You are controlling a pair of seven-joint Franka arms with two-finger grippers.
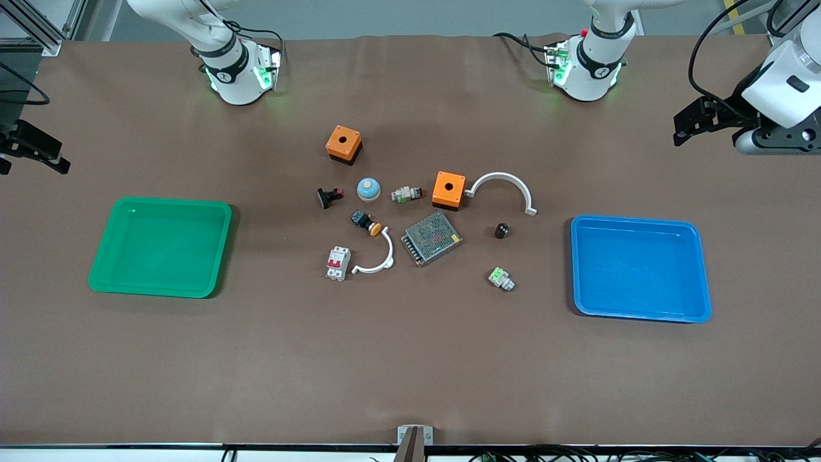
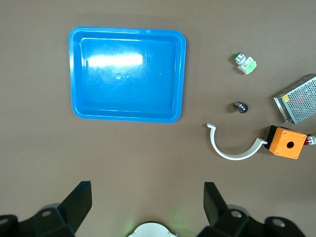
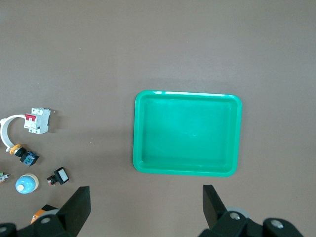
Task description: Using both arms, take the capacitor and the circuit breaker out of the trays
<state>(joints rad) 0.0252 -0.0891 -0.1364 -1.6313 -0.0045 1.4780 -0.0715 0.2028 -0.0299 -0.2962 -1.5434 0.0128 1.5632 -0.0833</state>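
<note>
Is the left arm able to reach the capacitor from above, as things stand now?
Probably yes. The capacitor stands alone on the table, apart from the white arc and the blue tray, with nothing over it. The left gripper is open, up over bare table at its own end.

Both arms wait, raised and pulled out to the sides. The left gripper (image 1: 689,125) hangs at the upper right edge of the front view, over bare worktop (image 1: 410,372), with its dark fingers (image 2: 76,205) spread wide and holding nothing. The right gripper (image 1: 29,151) sits at the upper left edge, its fingers (image 3: 79,207) likewise spread apart and holding nothing.
</note>
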